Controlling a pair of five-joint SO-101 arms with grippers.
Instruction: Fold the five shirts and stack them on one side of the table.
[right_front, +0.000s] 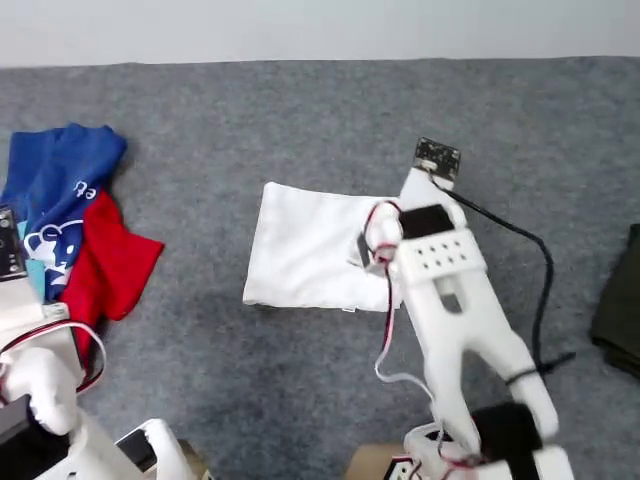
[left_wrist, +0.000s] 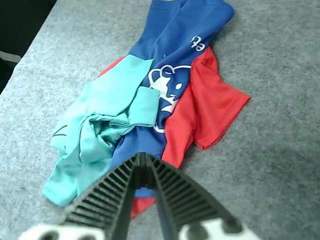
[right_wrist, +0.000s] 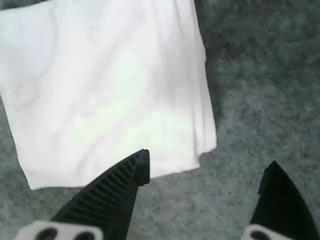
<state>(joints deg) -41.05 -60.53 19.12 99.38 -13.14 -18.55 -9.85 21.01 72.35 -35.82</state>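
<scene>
A folded white shirt (right_front: 310, 250) lies flat in the middle of the table. My right arm (right_front: 440, 265) hangs over its right edge. In the right wrist view my right gripper (right_wrist: 207, 162) is open above one corner of the white shirt (right_wrist: 100, 90), touching nothing. A loose pile at the table's left holds a blue printed shirt (right_front: 60, 175), a red shirt (right_front: 110, 265) and a teal shirt (left_wrist: 105, 115). My left gripper (left_wrist: 145, 159) is shut and empty, high above the near end of that pile.
A dark shirt (right_front: 620, 305) lies at the table's right edge. The grey felt table (right_front: 300, 120) is bare behind and in front of the white shirt. A black cable (right_front: 535, 260) loops beside my right arm. My left arm (right_front: 40, 390) stands at the front left corner.
</scene>
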